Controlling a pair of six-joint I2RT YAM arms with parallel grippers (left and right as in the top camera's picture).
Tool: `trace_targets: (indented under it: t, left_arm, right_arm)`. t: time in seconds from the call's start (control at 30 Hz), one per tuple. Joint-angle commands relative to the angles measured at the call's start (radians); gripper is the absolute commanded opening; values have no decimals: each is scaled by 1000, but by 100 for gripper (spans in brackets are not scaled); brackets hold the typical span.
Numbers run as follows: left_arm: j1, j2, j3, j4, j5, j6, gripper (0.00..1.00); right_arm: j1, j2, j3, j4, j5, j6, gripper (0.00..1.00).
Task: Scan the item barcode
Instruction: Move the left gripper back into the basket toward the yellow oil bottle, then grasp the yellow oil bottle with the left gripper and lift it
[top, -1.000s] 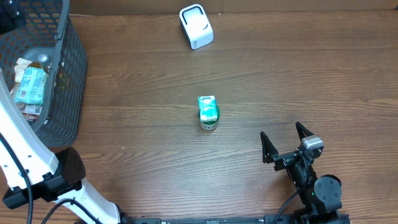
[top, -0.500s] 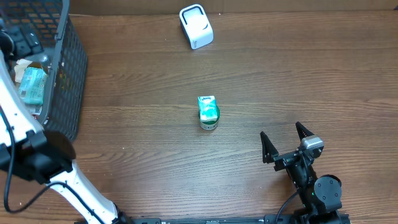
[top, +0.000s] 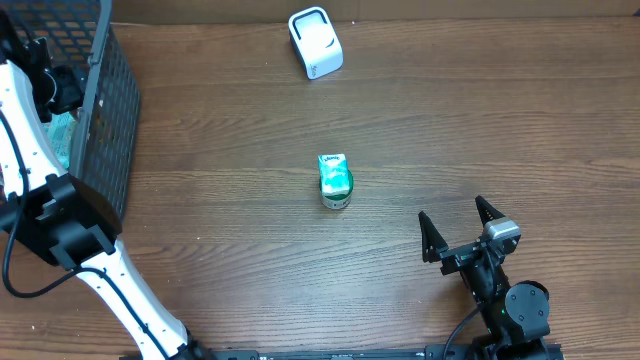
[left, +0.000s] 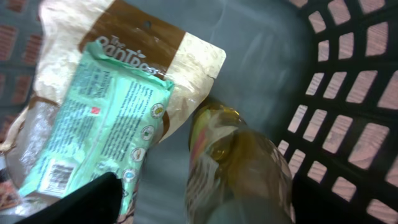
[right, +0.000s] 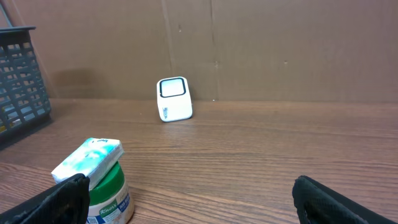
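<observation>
The left gripper (top: 58, 88) hangs inside the basket (top: 108, 120) at the upper left of the overhead frame, pointing down at the items. Its jaws stand apart and hold nothing. In the wrist view one dark finger (left: 87, 200) shows at the lower left, with a clear gap between it and the bottle (left: 242, 168) in the lower middle. The other finger I cannot make out with certainty.

I judge that the jaws are set around the bottle in order to take it, so this is probably the item to scan. To its left lies a green packet (left: 93, 124) with a small barcode (left: 53, 177) facing up, on top of a brown and white pouch (left: 186, 68).

The white scanner (top: 315, 42) stands at the upper middle of the overhead frame, well apart from the basket, so a long carry is needed. A green tub (top: 336, 188) stands at the centre. The right gripper (top: 452, 215) waits at the lower right, fully wide and empty.
</observation>
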Motion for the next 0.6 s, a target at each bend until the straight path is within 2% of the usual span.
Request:
trace_targets:
  t: [0.0, 0.17, 0.3, 0.57]
  left_arm:
    - [2, 24, -4, 0, 15, 14, 78]
    - [-4, 45, -5, -6, 15, 14, 57]
    - [-3, 32, 14, -4, 15, 11, 35]
    - [-2, -49, 201, -32, 16, -69, 34]
  right_arm:
    - [5, -8, -10, 5, -5, -5, 100]
    - [5, -8, -10, 5, -5, -5, 100]
    - [5, -8, -10, 5, -5, -5, 100]
    - [5, -8, -10, 5, -5, -5, 100]
